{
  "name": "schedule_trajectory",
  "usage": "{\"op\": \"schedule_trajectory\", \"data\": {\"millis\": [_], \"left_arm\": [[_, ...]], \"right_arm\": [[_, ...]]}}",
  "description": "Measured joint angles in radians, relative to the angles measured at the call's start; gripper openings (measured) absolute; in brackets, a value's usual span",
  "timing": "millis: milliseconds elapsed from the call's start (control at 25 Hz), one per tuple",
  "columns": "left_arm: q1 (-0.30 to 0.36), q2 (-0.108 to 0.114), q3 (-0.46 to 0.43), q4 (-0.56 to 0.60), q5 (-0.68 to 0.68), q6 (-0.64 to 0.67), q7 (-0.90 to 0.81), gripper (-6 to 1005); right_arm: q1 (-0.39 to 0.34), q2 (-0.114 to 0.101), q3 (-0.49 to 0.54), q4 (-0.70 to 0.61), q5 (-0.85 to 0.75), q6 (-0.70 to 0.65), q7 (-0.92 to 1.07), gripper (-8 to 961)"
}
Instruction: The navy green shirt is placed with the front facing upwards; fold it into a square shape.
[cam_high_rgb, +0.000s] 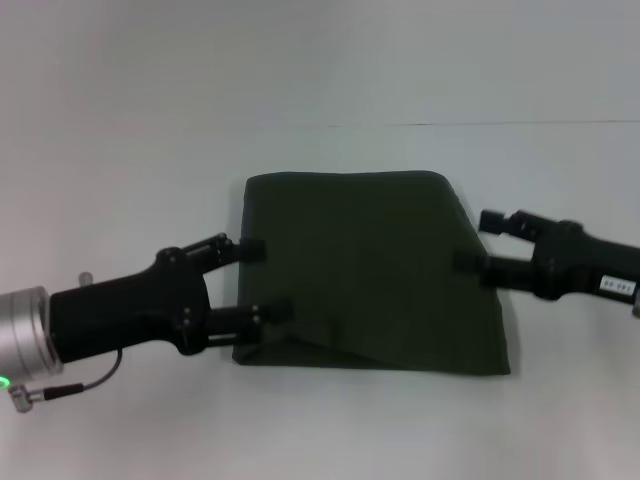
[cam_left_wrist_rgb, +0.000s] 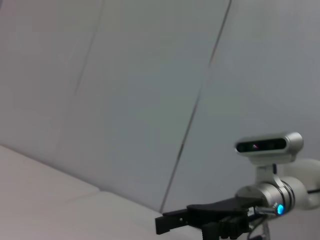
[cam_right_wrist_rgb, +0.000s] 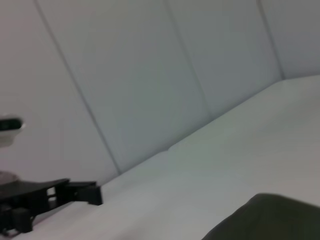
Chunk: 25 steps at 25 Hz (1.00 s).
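Shirt (cam_high_rgb: 375, 270) lies folded near-square on the bench (cam_high_rgb: 320, 60); left gripper (cam_high_rgb: 260, 280) and right gripper (cam_high_rgb: 478, 240) flank it, both spread (nothing held). I judge only squaring edges remains.

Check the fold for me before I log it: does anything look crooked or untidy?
Slightly. The dark olive-green cotton shirt is not square: its right edge slants outward, and a loose diagonal flap shows along the near edge. The open left gripper and right gripper flank it.

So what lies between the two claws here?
The folded shirt, plain dark green, spans the whole stretch in the head view. The left claw meets its left edge, open; the right claw meets its right edge, open.
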Motion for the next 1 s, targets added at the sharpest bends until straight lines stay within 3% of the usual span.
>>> {"op": "schedule_trajectory", "data": {"millis": [360,1000], "left_arm": [[-0.004,-0.003,0.05,-0.001,0.055,0.001,-0.033,919],[-0.008,-0.004,0.053,-0.002,0.077,-0.002,-0.049,920]], "right_arm": [[0.007,-0.004,-0.067,0.001,-0.048,-0.023,-0.001,944],[0.012,-0.008,-0.071,0.003,-0.074,-0.026,0.016,943]]}}
